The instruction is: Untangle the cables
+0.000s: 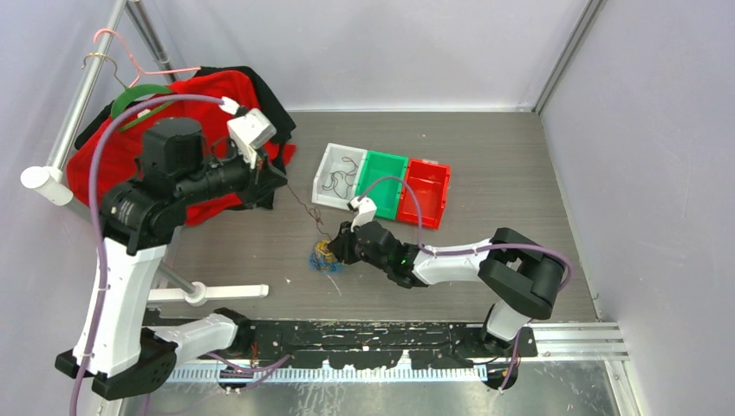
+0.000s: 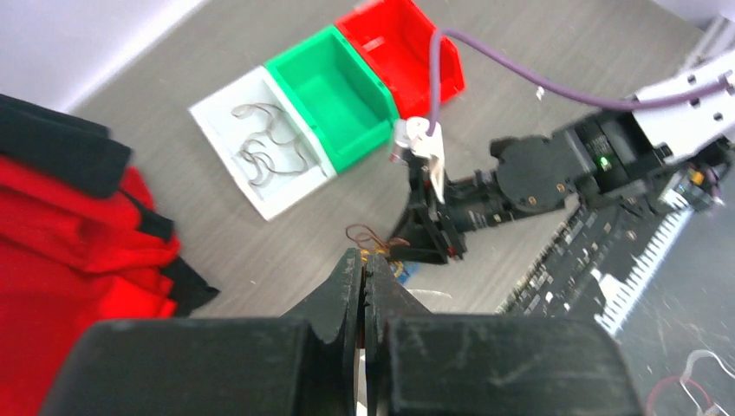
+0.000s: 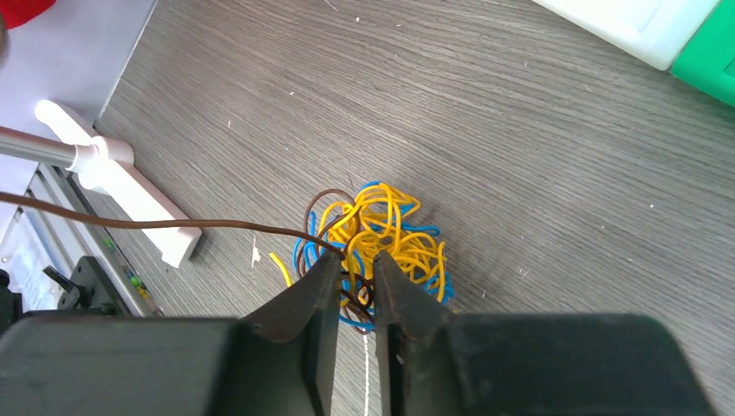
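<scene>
A tangle of yellow, blue and brown cables [image 1: 324, 256] lies on the table's middle; it also shows in the right wrist view [image 3: 390, 230]. My right gripper [image 3: 355, 264] sits on the tangle's near edge, its jaws still closing with several strands between them. One brown cable [image 3: 156, 224] runs taut out of the tangle, up and to the left [image 1: 303, 208], to my left gripper [image 1: 279, 178]. My left gripper [image 2: 362, 260] is raised and shut on that brown cable. The tangle is partly hidden behind its fingertips in the left wrist view.
A white bin [image 1: 327, 165] holding brown cables, a green bin [image 1: 386, 160] and a red bin [image 1: 429, 186] stand side by side at the back. A red and black cloth [image 1: 104, 156] with hangers lies at the back left. A white stand [image 1: 204, 293] lies near the front left.
</scene>
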